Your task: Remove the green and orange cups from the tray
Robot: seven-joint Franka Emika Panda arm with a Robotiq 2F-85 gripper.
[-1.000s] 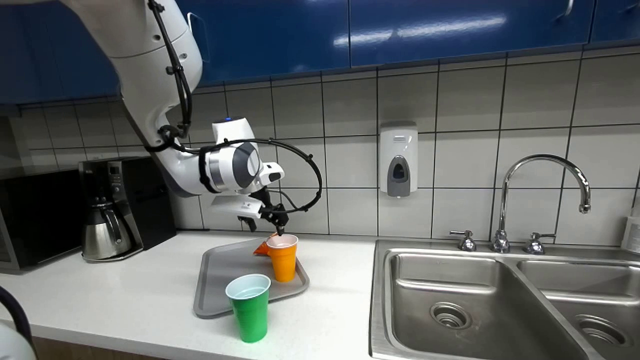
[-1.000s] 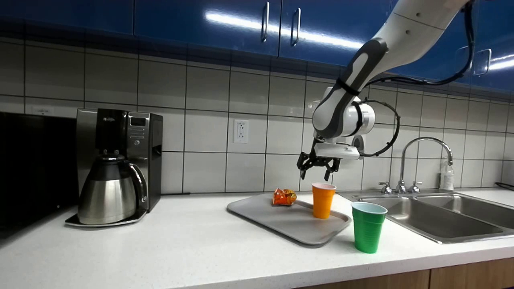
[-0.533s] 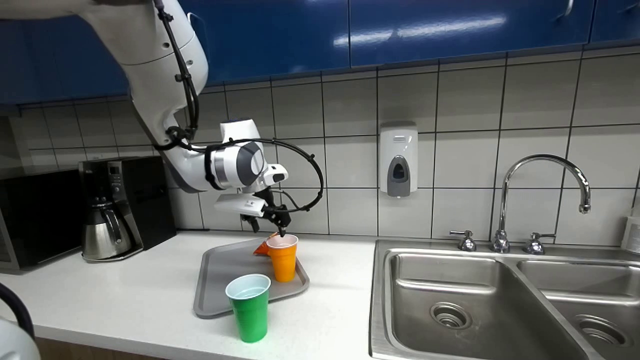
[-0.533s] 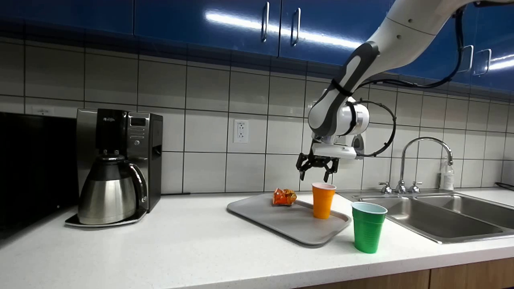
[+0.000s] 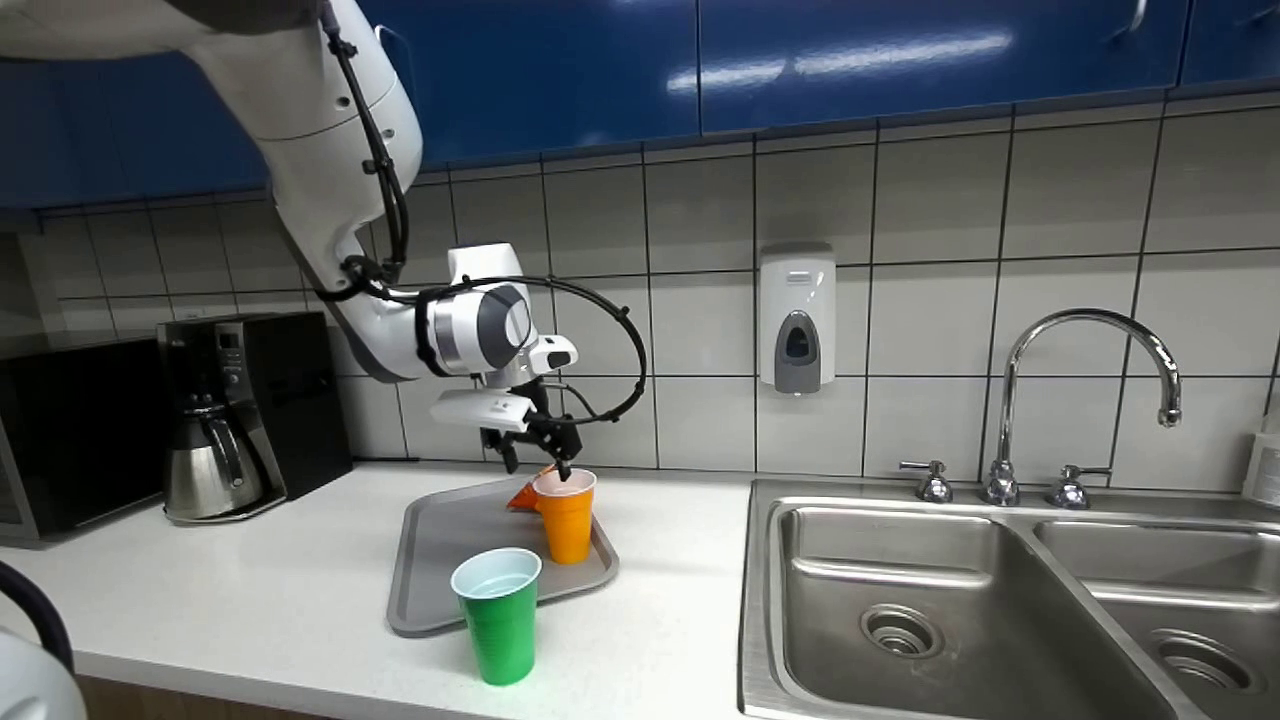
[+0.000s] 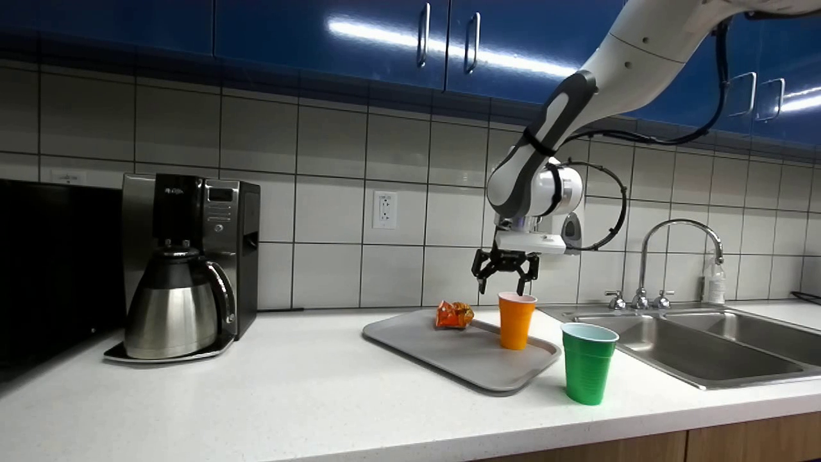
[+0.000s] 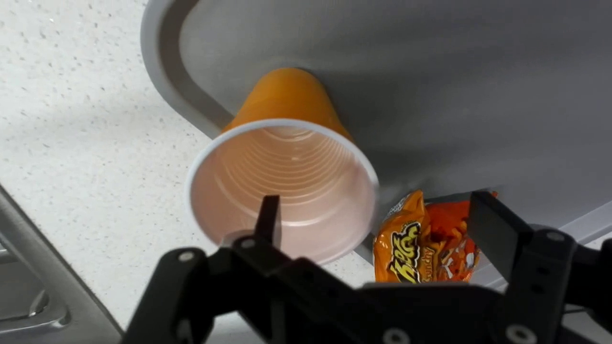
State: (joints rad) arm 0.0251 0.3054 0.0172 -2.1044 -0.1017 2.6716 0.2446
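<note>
The orange cup (image 5: 568,525) stands upright on the grey tray (image 5: 450,550), near one corner; both also show in the other exterior view, the cup (image 6: 515,327) and tray (image 6: 436,340). The green cup (image 5: 502,635) stands upright on the counter just beside the tray, also in an exterior view (image 6: 588,369); it is out of the wrist view. My gripper (image 6: 501,289) is open and empty, pointing down just above the orange cup. In the wrist view my gripper (image 7: 377,205) has one finger over the mouth of the orange cup (image 7: 289,98); whether that tip dips below the rim I cannot tell.
An orange Cheetos bag (image 6: 454,315) lies on the tray behind the orange cup; in the wrist view the bag (image 7: 411,248) shows between the fingers. A sink (image 5: 900,580) with faucet (image 5: 1003,430) is at one side, a coffee maker (image 6: 192,269) at the other. The tiled wall is behind.
My gripper has come down a little, closer to the orange cup's rim, and the arm has shifted slightly. The cups, tray and bag have not moved.
</note>
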